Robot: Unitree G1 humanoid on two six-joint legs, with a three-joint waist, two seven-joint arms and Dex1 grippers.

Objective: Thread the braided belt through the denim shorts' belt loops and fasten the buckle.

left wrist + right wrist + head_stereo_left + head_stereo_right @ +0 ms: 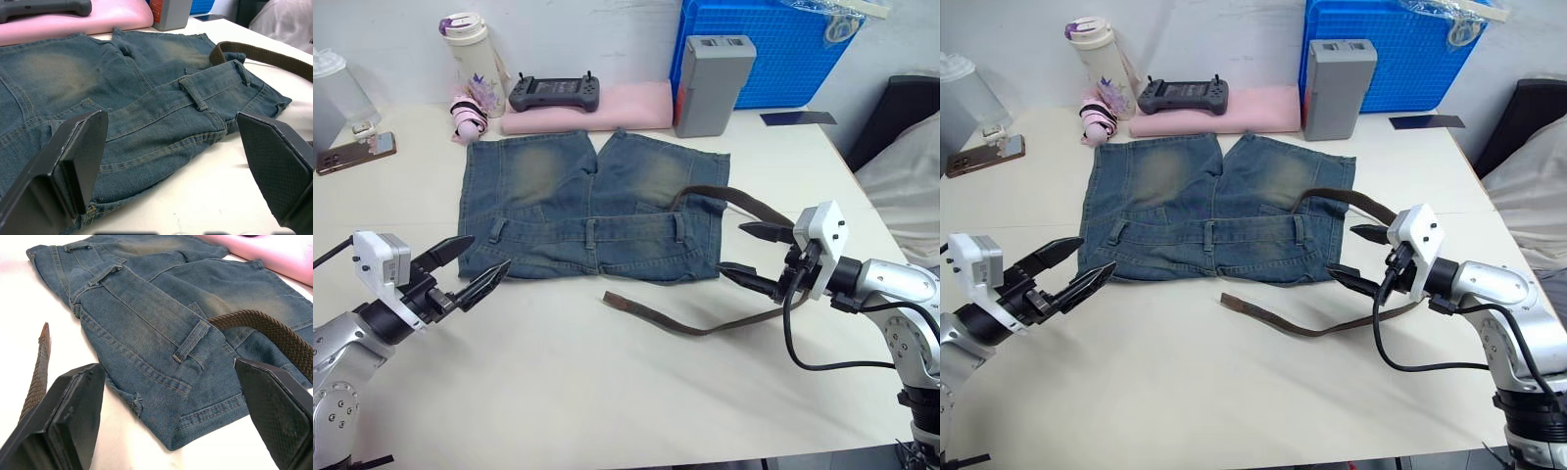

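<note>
A: Item one, left gripper (478, 266)?
B: Spread wide, holding nothing, touching nothing. It hovers just off the left end of the waistband, aimed at it, probably placed to pin or lift the cloth.

A: Item two, shorts (590, 206)?
B: Flat on the table (568, 392), waistband toward the robot, legs pointing away. That likely keeps the belt loops (592, 233) within reach of both arms. Three loops show along the band.

A: Item three, belt (705, 323)?
B: Not threaded, as far as I can judge. One end rests on the right leg, at the right-hand loop; the strap arcs off the right side and doubles back onto the table below the waistband, its free tip lying loose there. The buckle I cannot make out.

A: Item four, right gripper (756, 254)?
B: Wide apart, empty. It hangs at the right edge of the shorts, inside the belt's bend, seemingly set to take the strap.
</note>
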